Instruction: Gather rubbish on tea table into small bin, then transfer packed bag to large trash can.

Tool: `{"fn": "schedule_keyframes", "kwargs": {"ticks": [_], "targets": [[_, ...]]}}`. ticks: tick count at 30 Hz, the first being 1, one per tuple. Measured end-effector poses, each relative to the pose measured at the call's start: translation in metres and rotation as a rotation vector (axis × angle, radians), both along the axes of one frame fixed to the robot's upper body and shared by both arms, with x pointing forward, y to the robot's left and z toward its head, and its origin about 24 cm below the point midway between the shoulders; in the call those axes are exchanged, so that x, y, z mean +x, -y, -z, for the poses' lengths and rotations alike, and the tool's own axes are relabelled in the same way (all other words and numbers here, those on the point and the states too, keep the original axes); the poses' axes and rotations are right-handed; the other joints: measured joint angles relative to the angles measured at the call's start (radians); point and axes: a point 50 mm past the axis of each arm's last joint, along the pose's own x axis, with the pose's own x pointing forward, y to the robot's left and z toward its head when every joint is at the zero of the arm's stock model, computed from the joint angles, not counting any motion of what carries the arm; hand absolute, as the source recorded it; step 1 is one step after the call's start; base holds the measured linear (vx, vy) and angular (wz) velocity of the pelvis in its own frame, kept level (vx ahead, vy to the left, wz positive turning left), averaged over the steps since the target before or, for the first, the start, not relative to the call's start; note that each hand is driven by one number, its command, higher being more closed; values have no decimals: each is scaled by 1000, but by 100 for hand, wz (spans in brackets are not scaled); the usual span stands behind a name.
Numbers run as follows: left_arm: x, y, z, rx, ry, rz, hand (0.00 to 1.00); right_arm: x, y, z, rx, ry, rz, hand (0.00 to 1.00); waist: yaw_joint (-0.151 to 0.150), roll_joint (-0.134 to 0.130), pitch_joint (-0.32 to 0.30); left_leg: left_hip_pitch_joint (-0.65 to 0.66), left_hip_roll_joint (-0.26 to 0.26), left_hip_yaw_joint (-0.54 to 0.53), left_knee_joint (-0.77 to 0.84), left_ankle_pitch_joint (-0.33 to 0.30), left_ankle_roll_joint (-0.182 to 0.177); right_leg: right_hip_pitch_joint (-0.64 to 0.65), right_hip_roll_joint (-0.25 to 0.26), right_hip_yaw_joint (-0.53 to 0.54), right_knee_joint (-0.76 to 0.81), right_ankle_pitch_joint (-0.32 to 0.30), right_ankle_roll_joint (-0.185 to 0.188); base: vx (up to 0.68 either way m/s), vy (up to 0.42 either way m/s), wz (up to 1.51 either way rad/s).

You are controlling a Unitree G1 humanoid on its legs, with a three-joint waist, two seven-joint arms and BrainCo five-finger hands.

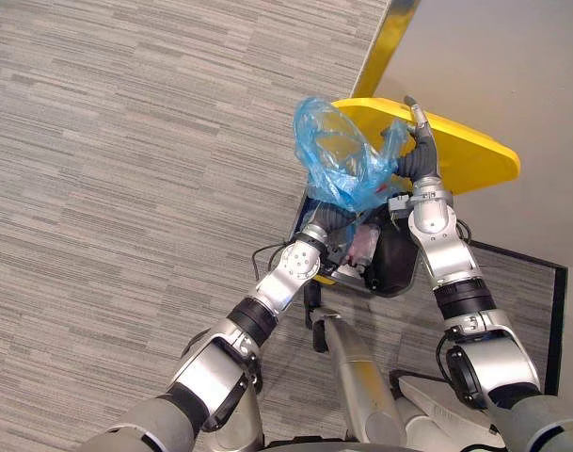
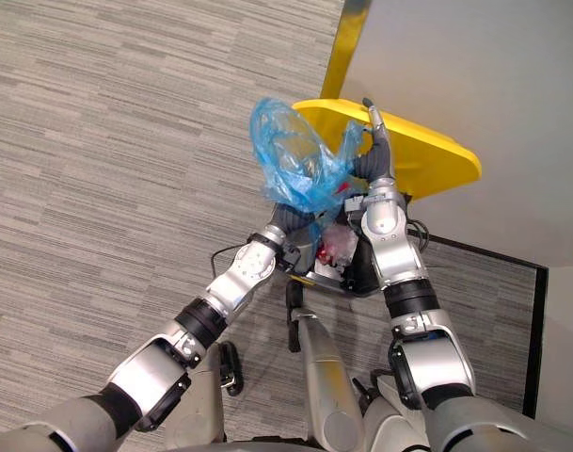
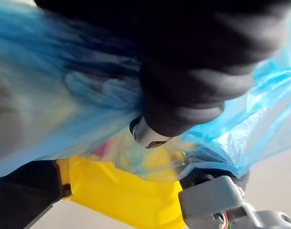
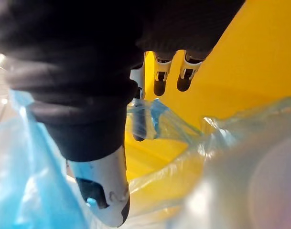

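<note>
Blue bag point(image 1: 338, 155): we see it bunched and lifted above the mouth of the large trash can point(image 1: 394, 268); it is not yet inside.
Left hand point(image 1: 326, 221): it sits at the bag's 6 o'clock with its dark cover pushed into the film. Its fingers are buried in plastic, so we cannot tell what they grip.
Right hand point(image 1: 420, 132): it is at the bag's 3 o'clock, fingers straight and laid against the yellow lid point(image 1: 479, 160), curled round nothing. A fold of the bag touches its side.
Step in hand: we judge this to be the final transfer, with the packed bag at the can and the lid tipped up.
Next move: we think the bag must go down toward 5 o'clock, into the black opening, with the lid pressed back, and then be let go. The film could snag on the right hand.
Head views: they give us the layout of both arms, the bag, the lid and the can on the carpet point(image 1: 126, 141).
Left wrist view: up close we see film wrapped round the hand and yellow beyond it.
Right wrist view: it adds the straight fingertips point(image 4: 159, 86) near the yellow surface and the thumb point(image 4: 104, 191) set apart, with film between them.
</note>
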Motion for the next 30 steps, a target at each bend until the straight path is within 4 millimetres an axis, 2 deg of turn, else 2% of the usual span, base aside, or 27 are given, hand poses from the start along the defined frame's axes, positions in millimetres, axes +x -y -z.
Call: {"fn": "schedule_keyframes", "kwargs": {"ticks": [14,23,30], "targets": [[3,-4,4,32,0,-24,100,-16,5,26,-175,-12,52,0,11,0,0,11,-1,22,-1,-2,3,1,1,18,2,0,1,5,-2,-3],[9,-15,9,56,-17,-63,100,-26,8,40,-186,-23,62,0,13,-4,3,28,7,48,6,-14,11,2,10,36,0,4,6,5,-13,-7],[11,-22,13,89,-17,-80,100,-33,18,41,-245,-1,121,0,13,-10,14,34,13,50,8,-15,5,3,15,37,1,5,6,20,-12,-2]]}}
